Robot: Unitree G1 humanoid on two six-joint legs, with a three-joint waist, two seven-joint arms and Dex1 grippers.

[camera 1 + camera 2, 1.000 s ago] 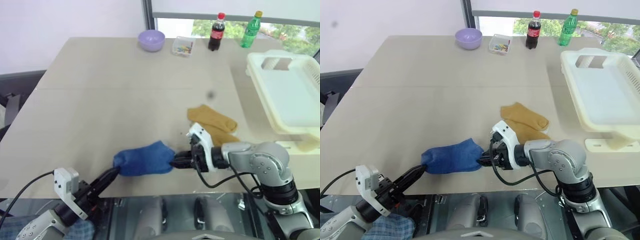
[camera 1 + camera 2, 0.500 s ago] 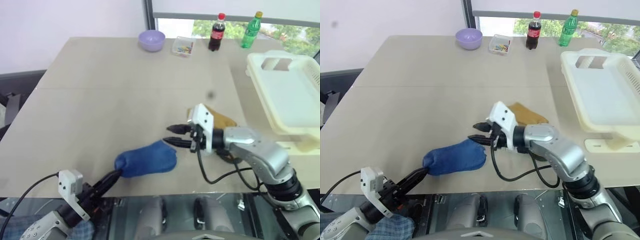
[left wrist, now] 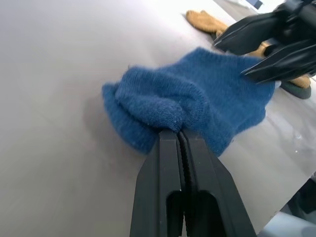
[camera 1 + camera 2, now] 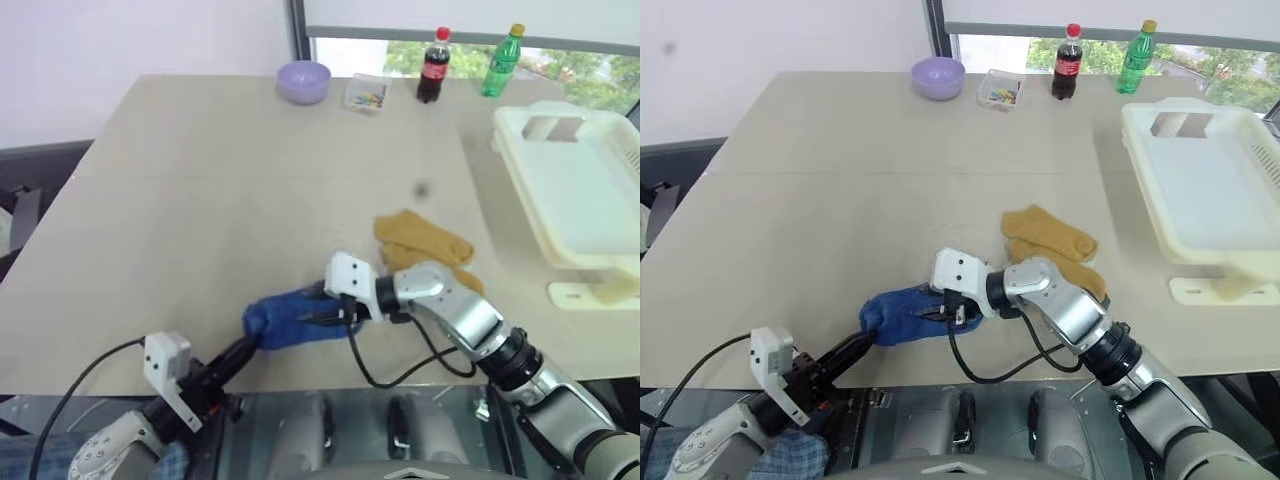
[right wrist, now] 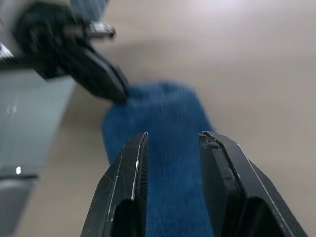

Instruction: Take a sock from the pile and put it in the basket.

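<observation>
I see the blue sock [image 4: 295, 317] lying flat on the beige table [image 4: 220, 180], long axis running from my left gripper [image 4: 252, 347] toward the right gripper [image 4: 318, 315]. Left gripper is clamped tight on the sock's near end; right gripper hovers over its far end, jaws parted, holding nothing. Mustard socks [image 4: 425, 245] lie just beyond the right gripper. The white basket [image 4: 575, 180] sits well off to its right, empty.
</observation>
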